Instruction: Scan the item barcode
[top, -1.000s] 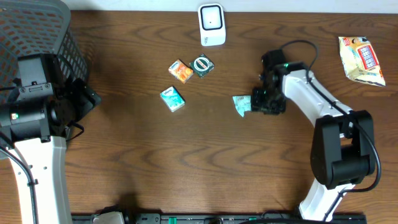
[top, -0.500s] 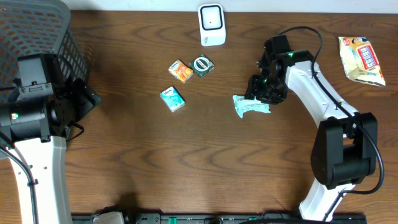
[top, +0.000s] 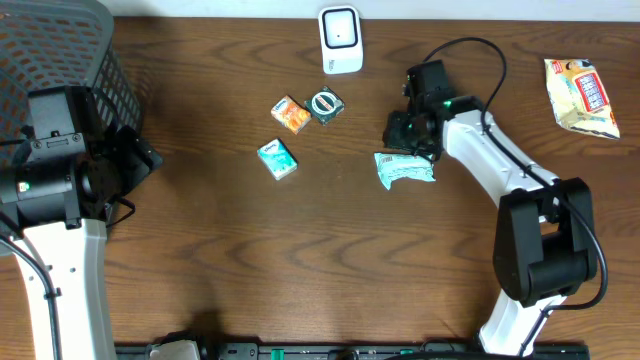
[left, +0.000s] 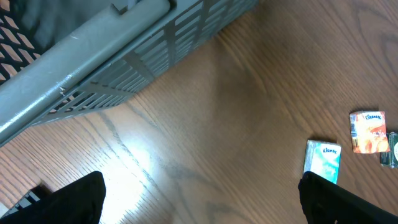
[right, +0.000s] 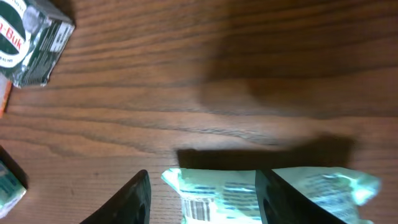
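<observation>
Green packet (top: 403, 168) is lying flat on the wooden table (top: 300, 250), right of centre, with its barcode (right: 199, 209) facing up at the lower edge of the right wrist view. The right gripper (top: 408, 135) is hovering just over the packet's far edge, its jaws standing partly apart. In the wrist view, one finger (right: 135, 198) is sitting clear of the packet's left edge with bare wood showing between them, while the other finger (right: 277, 194) is overlapping the wrapper's middle. Whether that finger is touching the packet cannot be told, and nothing is being pinched.

The left gripper (left: 202, 193) is hanging at the table's left side beside the grey basket (top: 60, 60), its jaws spread wide with only bare wood between them.

The white scanner (top: 340, 40) is standing at the far edge, well apart from the packet. Three small boxes (top: 291, 114) are sitting left of the packet.
</observation>
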